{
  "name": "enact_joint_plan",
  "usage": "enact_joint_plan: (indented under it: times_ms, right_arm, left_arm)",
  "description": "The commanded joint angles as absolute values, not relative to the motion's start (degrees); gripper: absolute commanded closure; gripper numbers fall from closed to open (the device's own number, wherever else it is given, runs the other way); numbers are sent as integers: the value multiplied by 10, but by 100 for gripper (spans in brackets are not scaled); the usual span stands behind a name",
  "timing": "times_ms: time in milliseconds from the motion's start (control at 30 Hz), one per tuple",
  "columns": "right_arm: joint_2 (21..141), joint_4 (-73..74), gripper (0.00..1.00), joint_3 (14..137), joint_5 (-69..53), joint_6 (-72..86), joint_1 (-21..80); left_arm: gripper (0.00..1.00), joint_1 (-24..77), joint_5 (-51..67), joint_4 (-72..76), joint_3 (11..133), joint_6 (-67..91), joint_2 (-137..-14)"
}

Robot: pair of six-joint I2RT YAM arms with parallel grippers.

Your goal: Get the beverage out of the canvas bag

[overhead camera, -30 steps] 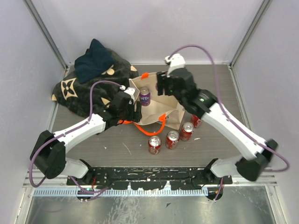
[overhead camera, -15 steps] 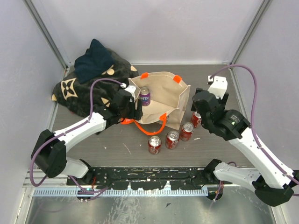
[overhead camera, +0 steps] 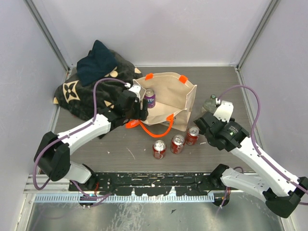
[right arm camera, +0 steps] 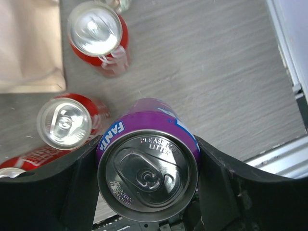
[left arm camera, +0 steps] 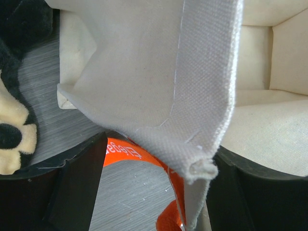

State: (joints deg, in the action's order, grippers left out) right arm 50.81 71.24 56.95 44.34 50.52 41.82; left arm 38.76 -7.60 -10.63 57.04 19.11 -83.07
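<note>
Right gripper (right arm camera: 149, 190) clamped round purple can (right arm camera: 147, 166). Can upright, out of bag (overhead camera: 189, 98), over table (overhead camera: 226, 82) at bag's 3 o'clock. Red cans (overhead camera: 177, 143) stand at bag's 6 o'clock. Left gripper (left arm camera: 159, 185) spread wide, straddling bag's 9 o'clock rim. Whether pads press cloth, cannot tell.

Step, as I judge: setting down can taken from bag. Next: lower straight onto bare table, clear of red cans, then let go.

Second purple can (overhead camera: 150, 98) stands inside bag, 9 o'clock side; probably next fetch.
</note>
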Motion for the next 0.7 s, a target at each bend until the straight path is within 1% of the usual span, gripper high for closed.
enact_joint_plan:
  times_ms: [0, 200, 433, 467, 500, 567, 667]
  right_arm:
    - [481, 670, 99, 511, 440, 566, 417]
    - [469, 572, 99, 421, 457, 571, 417]
    - [496, 486, 99, 383, 465, 550, 414]
    - [503, 479, 97, 380, 464, 553, 413]
    - [510, 475, 93, 377, 464, 557, 412]
    - [524, 474, 79, 372, 463, 567, 411]
    - [534, 474, 49, 365, 460, 579, 411]
  left_arm:
    - [18, 385, -81, -75, 587, 193, -841]
    - [18, 385, -78, -77, 569, 199, -837]
    - [18, 385, -83, -81, 552, 200, -819]
    - [18, 385, -83, -83, 551, 200, -818]
    - [18, 385, -83, -85, 551, 200, -817]
    - [18, 385, -83, -87, 548, 200, -815]
    - [17, 385, -83, -90, 547, 200, -813]
